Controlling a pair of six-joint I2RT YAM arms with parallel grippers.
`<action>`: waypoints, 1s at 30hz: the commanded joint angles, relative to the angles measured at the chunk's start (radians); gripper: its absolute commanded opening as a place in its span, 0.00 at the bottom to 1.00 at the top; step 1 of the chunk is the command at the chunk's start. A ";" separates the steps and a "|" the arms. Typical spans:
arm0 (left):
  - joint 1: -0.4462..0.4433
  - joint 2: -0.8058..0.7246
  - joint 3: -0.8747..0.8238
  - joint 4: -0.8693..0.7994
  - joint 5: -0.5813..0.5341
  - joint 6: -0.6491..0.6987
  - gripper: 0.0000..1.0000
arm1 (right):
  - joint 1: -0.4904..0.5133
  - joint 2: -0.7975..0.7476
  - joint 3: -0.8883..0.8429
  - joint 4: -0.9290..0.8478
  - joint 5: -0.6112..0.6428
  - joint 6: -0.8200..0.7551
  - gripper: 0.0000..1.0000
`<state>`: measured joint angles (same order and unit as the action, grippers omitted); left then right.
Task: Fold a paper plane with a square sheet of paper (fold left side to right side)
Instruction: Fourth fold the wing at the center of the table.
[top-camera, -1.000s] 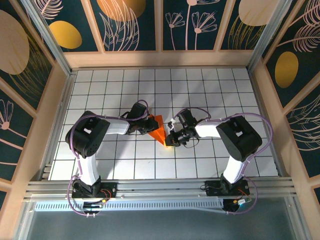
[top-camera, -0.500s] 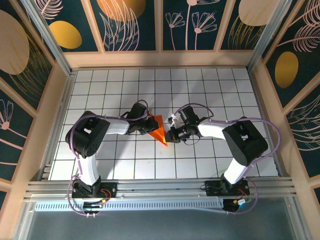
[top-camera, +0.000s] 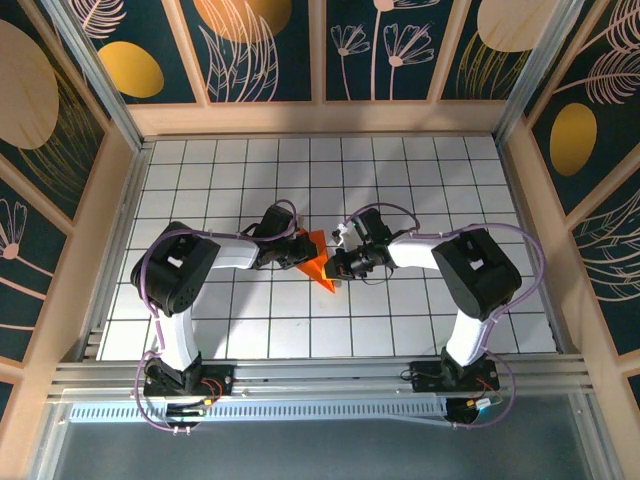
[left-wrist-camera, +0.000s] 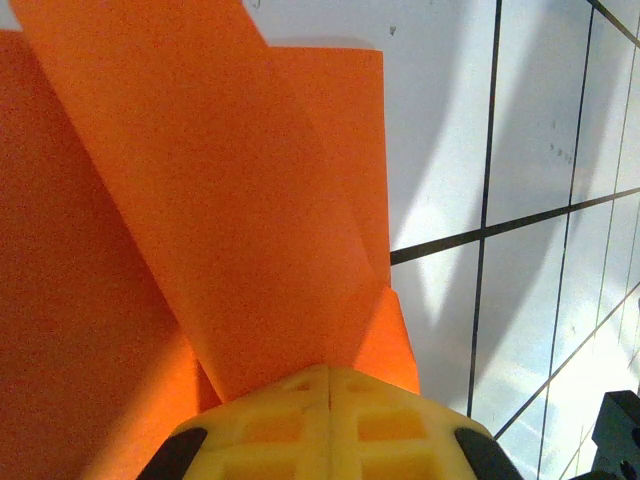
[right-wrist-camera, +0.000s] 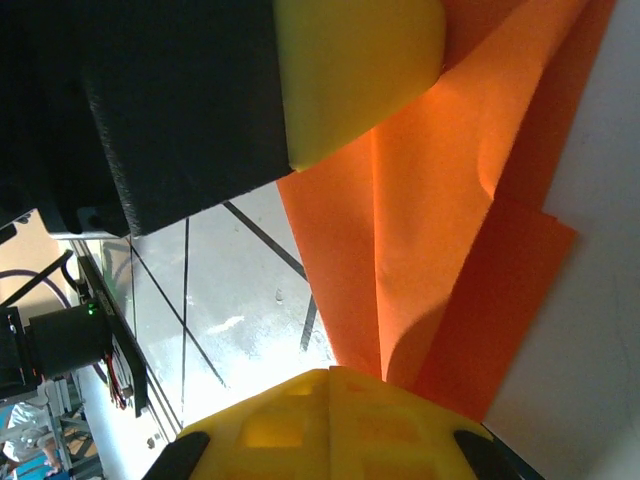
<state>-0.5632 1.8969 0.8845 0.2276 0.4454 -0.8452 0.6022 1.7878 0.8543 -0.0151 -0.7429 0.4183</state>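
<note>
Orange thin creased paper sheet (top-camera: 318, 263) rests on the white gridded counter (top-camera: 400, 180), pressed down by my left end effector (top-camera: 295, 251) as my right end effector (top-camera: 339, 269) moves along its right side, both clamped closed; uneven pulling could tear it or skew the fold.

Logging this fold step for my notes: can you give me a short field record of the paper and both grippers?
paper: orange paper, folded and creased into a pointed shape, between the two grippers
left gripper: shut, pressing down on the paper's left side
right gripper: shut, moving along the paper's right side
surface: gridded table
</note>
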 joint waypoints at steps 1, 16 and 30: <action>-0.002 0.043 -0.022 -0.089 -0.066 0.021 0.02 | 0.005 0.005 -0.021 -0.011 0.021 -0.008 0.00; -0.003 0.050 -0.019 -0.093 -0.070 0.024 0.02 | 0.018 -0.005 -0.061 -0.058 0.040 -0.030 0.00; -0.003 0.051 -0.018 -0.093 -0.071 0.023 0.02 | 0.020 -0.008 -0.069 -0.096 0.069 -0.044 0.00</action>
<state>-0.5632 1.8969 0.8845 0.2276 0.4450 -0.8452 0.6109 1.7878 0.8085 -0.0448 -0.7010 0.3985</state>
